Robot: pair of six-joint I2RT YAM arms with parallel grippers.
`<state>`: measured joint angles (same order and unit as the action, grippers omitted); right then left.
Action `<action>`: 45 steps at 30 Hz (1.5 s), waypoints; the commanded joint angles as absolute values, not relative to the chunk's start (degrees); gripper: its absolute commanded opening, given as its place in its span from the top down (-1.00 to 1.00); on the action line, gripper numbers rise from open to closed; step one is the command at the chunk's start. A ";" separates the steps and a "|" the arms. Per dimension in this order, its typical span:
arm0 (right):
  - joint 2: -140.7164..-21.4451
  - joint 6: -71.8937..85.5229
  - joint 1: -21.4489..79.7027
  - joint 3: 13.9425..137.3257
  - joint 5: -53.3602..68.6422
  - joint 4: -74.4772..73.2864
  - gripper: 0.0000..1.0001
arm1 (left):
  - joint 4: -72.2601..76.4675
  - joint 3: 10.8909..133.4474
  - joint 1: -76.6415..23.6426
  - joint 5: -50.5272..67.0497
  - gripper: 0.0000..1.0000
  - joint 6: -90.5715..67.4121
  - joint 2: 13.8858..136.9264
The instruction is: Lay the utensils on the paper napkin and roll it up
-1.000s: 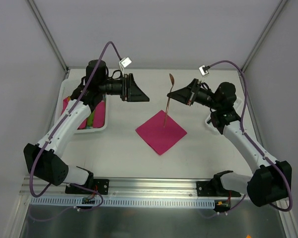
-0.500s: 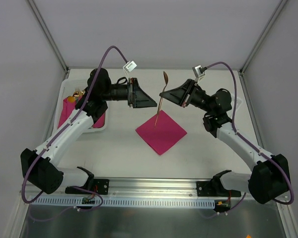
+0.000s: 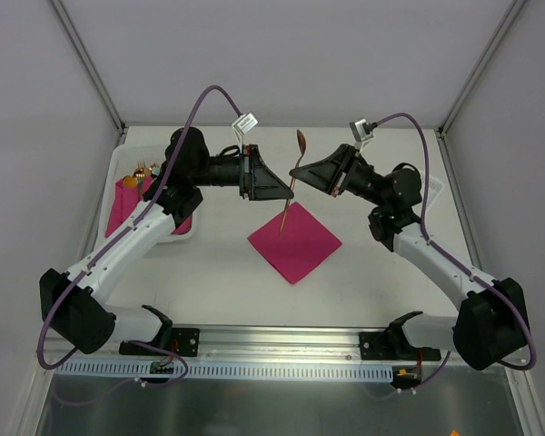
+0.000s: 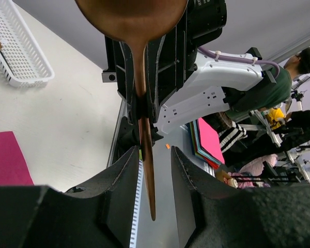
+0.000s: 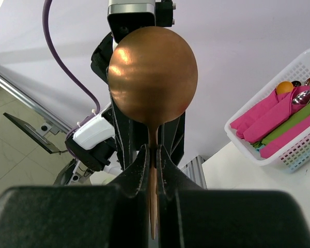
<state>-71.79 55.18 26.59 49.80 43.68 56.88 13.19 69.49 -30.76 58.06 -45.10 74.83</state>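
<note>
A copper spoon (image 3: 292, 177) stands almost upright in the air, bowl up, its lower tip over the far corner of the magenta paper napkin (image 3: 295, 243). My right gripper (image 3: 300, 173) is shut on the spoon's (image 5: 153, 75) handle, the jaws (image 5: 154, 152) pinching it just under the bowl. My left gripper (image 3: 288, 188) faces it from the left. Its fingers (image 4: 119, 191) stand on either side of the spoon handle (image 4: 144, 134), which is close to one pad with a clear gap to the other. The left gripper (image 4: 154, 154) is open around the handle.
A white basket (image 3: 177, 232) at the left holds pink and green napkin bundles (image 5: 279, 116) and gold cutlery tips (image 3: 143, 170). Another white basket (image 4: 20, 57) sits at the right, behind the right arm. The rail with the arm bases (image 3: 282, 350) lines the near edge.
The left arm swung right until its gripper came around the spoon handle, and its jaws narrowed. The right gripper carried the spoon slightly left, then held still.
</note>
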 commanded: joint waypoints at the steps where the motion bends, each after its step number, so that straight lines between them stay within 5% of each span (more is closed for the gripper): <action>1: -72.59 57.30 27.07 50.01 42.71 64.42 1.00 | 17.66 71.46 -31.02 59.06 0.38 -46.41 74.79; 6: -73.56 58.09 27.07 49.83 42.71 65.83 1.00 | 18.37 71.28 -31.20 59.24 0.44 -46.85 75.23; 11: -73.92 58.18 27.07 50.10 42.80 66.01 1.00 | 18.54 71.02 -31.20 59.24 1.00 -46.85 75.15; 13: -74.09 57.92 27.16 50.10 42.98 64.70 0.95 | 18.11 70.84 -31.20 58.80 1.00 -46.93 75.15; 15: -73.92 56.78 27.07 49.75 42.46 61.63 0.42 | 16.01 71.01 -31.29 56.26 1.00 -46.06 75.23; 16: -73.65 55.21 27.16 49.31 41.58 58.22 -0.13 | 13.56 71.02 -31.20 55.21 1.00 -45.62 75.41; 17: -72.70 53.98 26.72 48.26 41.22 55.66 -0.38 | 12.23 70.93 -31.38 54.15 1.00 -44.48 76.02; 21: -64.38 44.94 21.11 44.22 37.54 36.79 -0.71 | 0.81 70.76 -31.46 43.19 1.00 -38.68 77.78; 25: -50.82 28.16 13.28 46.04 22.57 -5.74 -0.92 | -10.35 71.89 -33.48 29.15 1.00 -32.09 79.36; 32: -39.91 13.63 11.43 47.99 11.88 -30.49 -0.96 | -24.42 78.65 -43.31 1.45 1.00 -31.29 91.12; 45: -36.91 12.92 11.43 43.77 10.63 -34.45 -0.96 | -33.49 94.39 -45.53 -6.50 1.00 -32.96 114.69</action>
<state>-36.49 14.74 11.40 43.88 11.20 -33.76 -31.40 90.67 -45.71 -3.18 -33.41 114.06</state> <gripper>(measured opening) 0.983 0.039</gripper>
